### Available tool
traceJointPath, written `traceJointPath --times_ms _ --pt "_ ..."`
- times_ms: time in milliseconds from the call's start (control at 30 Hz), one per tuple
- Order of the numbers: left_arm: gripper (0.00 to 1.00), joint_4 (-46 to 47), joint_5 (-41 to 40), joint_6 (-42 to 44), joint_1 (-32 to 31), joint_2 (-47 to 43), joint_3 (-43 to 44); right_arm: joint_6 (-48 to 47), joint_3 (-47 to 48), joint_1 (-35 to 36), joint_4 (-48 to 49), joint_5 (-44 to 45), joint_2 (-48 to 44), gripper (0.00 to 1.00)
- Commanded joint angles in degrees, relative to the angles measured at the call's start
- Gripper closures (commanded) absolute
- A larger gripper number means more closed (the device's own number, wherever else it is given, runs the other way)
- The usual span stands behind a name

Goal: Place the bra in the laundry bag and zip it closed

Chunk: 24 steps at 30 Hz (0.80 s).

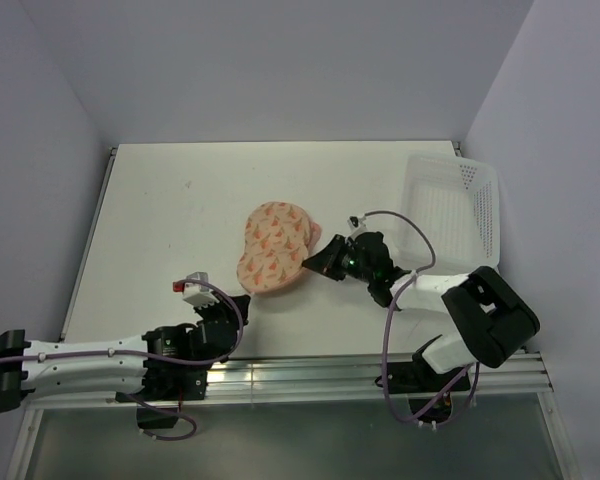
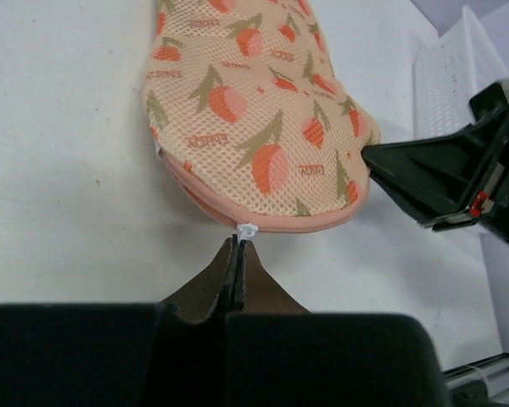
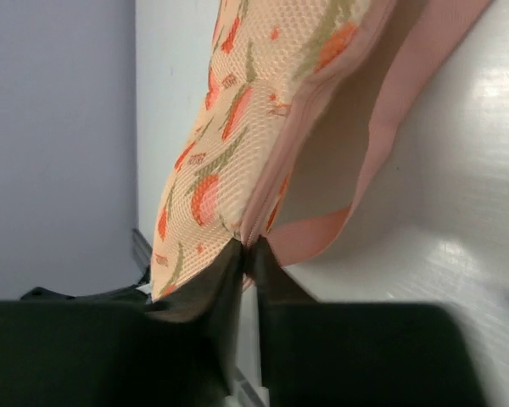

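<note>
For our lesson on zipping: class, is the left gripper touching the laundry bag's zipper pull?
Touching. The left wrist view shows the left gripper's closed tips pinching the white zipper pull at the laundry bag's pink trim.

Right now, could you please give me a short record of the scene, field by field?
laundry bag: lying on the table, visible edge partly open
bra: not visible in any view
left pincer: shut on the white zipper pull at the bag's rim
right pincer: shut on the bag's seam beside the pink loop
basket: white, perforated, right of the bag, apart from it
</note>
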Motion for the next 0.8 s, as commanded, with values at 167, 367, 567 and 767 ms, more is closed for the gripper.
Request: traceJointPath --times_ms 167,367,567,767 --pt "1.00 10.6 -3.1 9.6 -3.2 12.1 6.2 -9.8 6.2 5.1 -12.2 3.2 -6.1 0.09" --pt "1.00 22.8 -0.8 14.5 -3.1 22.5 11.1 -3.4 -6.1 13.7 -8.7 10.2 -16.7 0.01" --pt "1.00 24.4 1.4 15.6 -3.1 24.6 12.5 0.9 -7.8 15.3 -1.9 11.8 -15.4 0.05" --pt "1.00 23.4 2.1 14.1 -3.1 23.7 11.0 1.9 -5.0 15.3 2.2 10.5 -12.3 0.17"
